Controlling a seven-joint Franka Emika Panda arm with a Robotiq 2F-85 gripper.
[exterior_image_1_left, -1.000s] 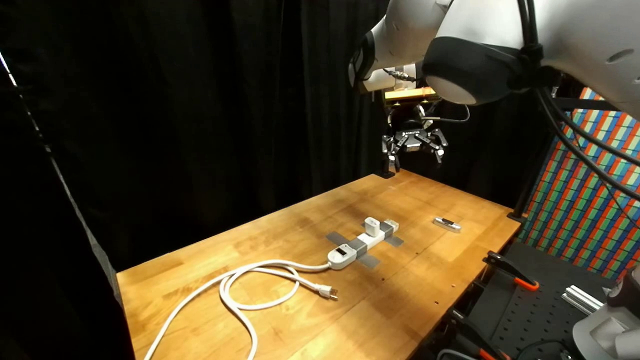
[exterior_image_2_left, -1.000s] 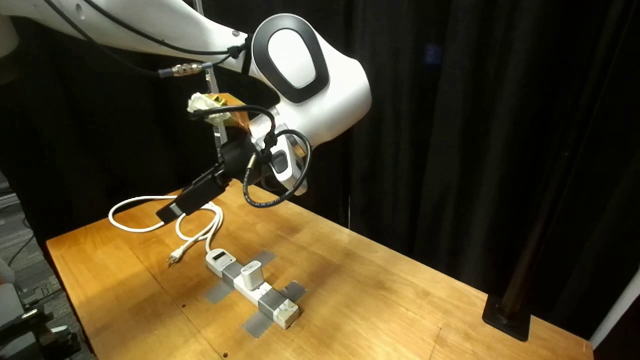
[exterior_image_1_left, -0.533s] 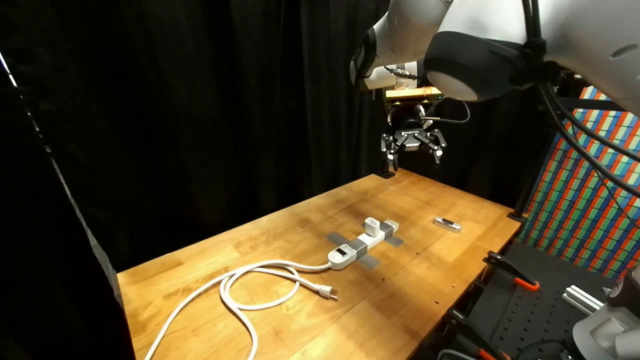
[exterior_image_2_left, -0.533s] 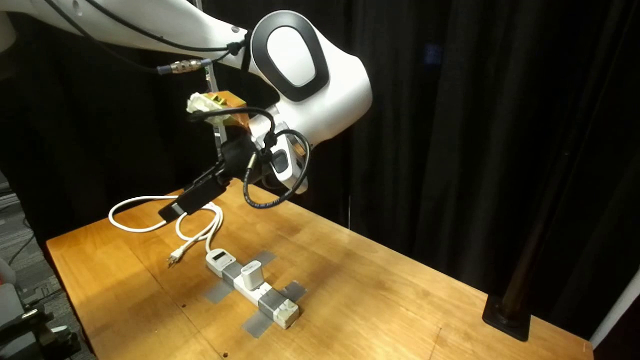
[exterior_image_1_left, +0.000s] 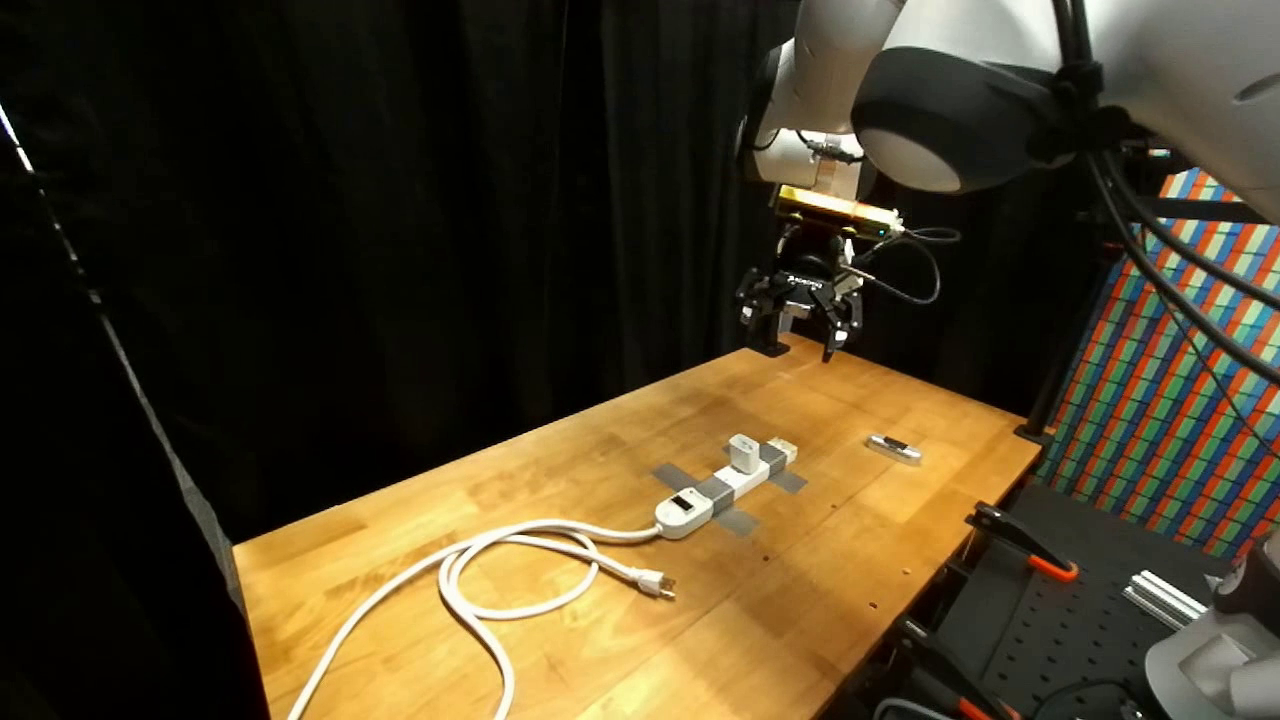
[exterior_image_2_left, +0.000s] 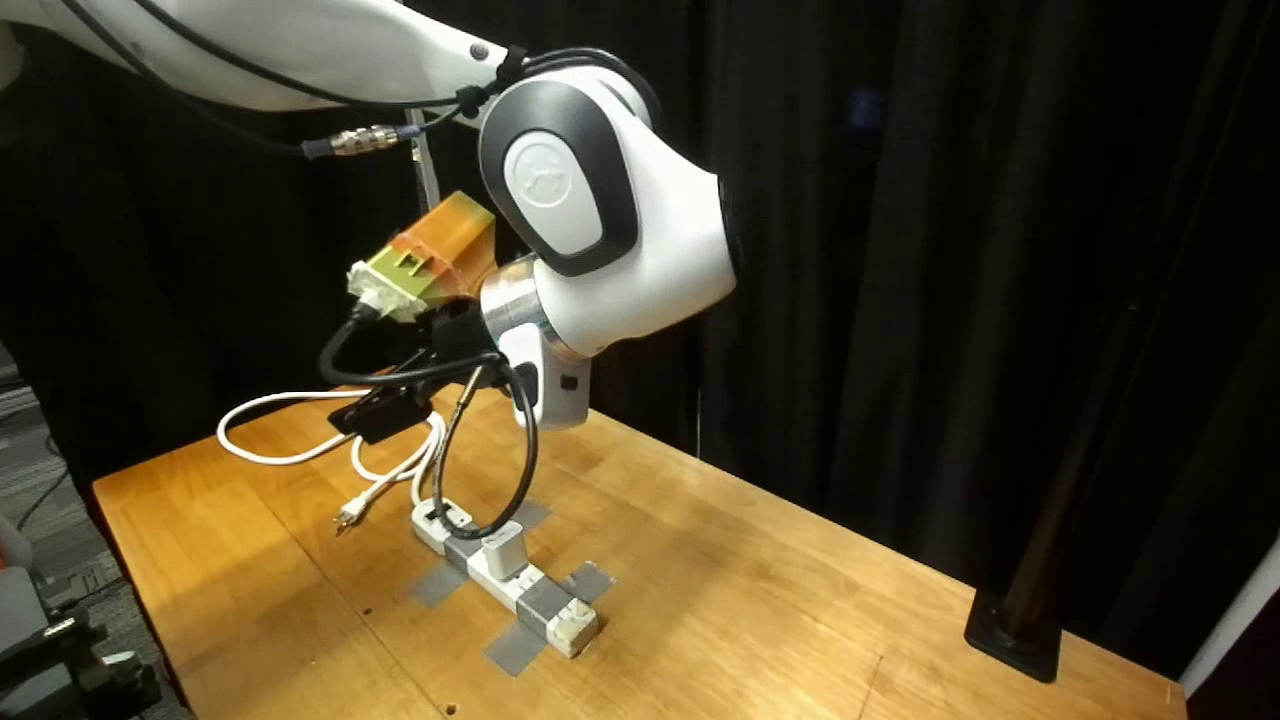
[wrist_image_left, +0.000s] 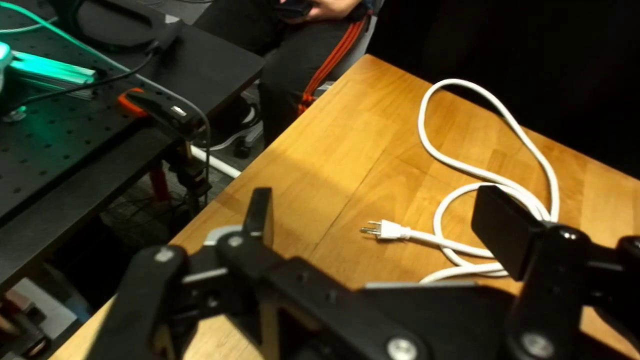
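Note:
My gripper hangs high above the wooden table, toward its far end in an exterior view. Its black fingers are spread wide, with nothing held between them. Beyond them in the wrist view, a white three-prong plug and its looped cord lie on the tabletop. In both exterior views a white power strip is fixed down with grey tape, and a white adapter stands upright in it. A small silver-and-black object lies apart from the strip.
A black perforated bench with orange-handled clamps adjoins the table edge. A black post base stands at one corner. Below the wrist a black cable loops down. Someone's leg shows near the table in the wrist view.
The wrist has turned and tilted, swinging the orange camera housing and cable round. The gripper sits slightly lower and its jaws remain apart. Objects on the table have not moved.

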